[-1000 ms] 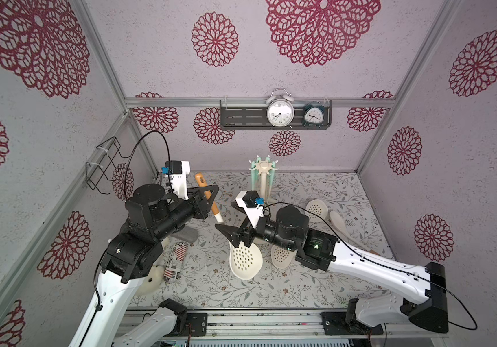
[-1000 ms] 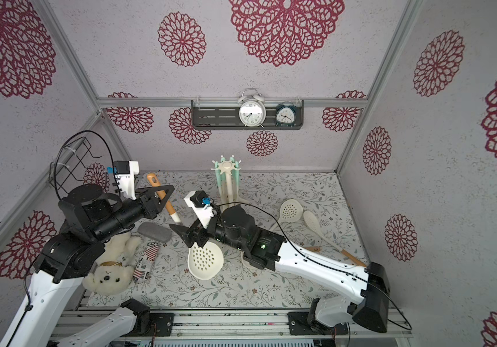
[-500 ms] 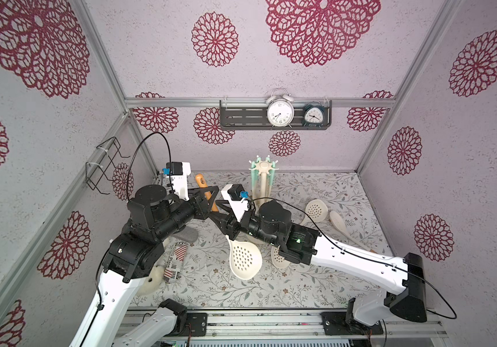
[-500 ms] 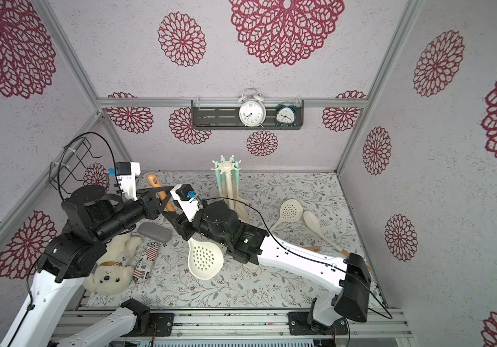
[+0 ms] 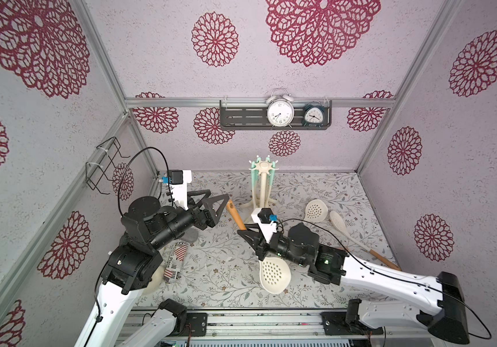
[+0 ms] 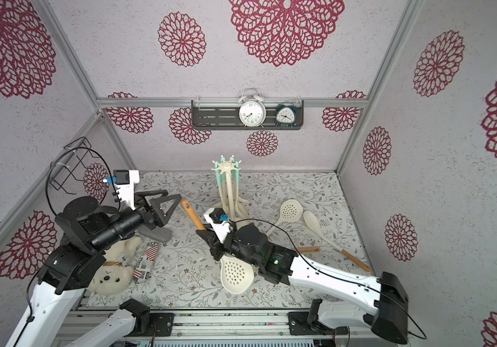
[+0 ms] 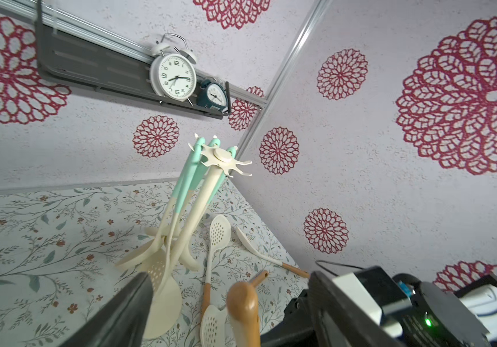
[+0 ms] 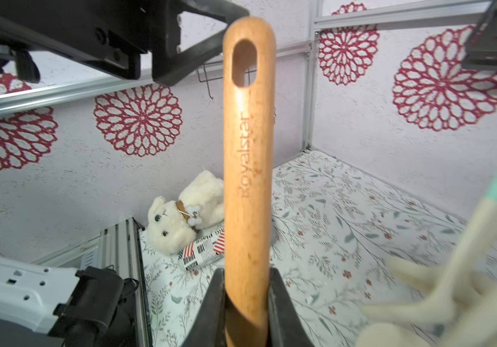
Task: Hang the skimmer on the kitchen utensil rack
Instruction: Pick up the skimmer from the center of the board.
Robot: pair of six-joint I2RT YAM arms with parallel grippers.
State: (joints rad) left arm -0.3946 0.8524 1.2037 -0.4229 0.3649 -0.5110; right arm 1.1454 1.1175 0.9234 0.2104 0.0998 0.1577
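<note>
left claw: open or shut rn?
Open. In the left wrist view the left claw has its fingers wide apart, with gaps either side of the skimmer handle; the right claw grips it.

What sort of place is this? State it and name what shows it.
Probably a robot test booth dressed as a kitchen corner: aluminium-framed walls papered with red flowers, a cream plastic utensil rack with a star-shaped hook crown, and a dark grey slotted wall shelf holding alarm clocks.
</note>
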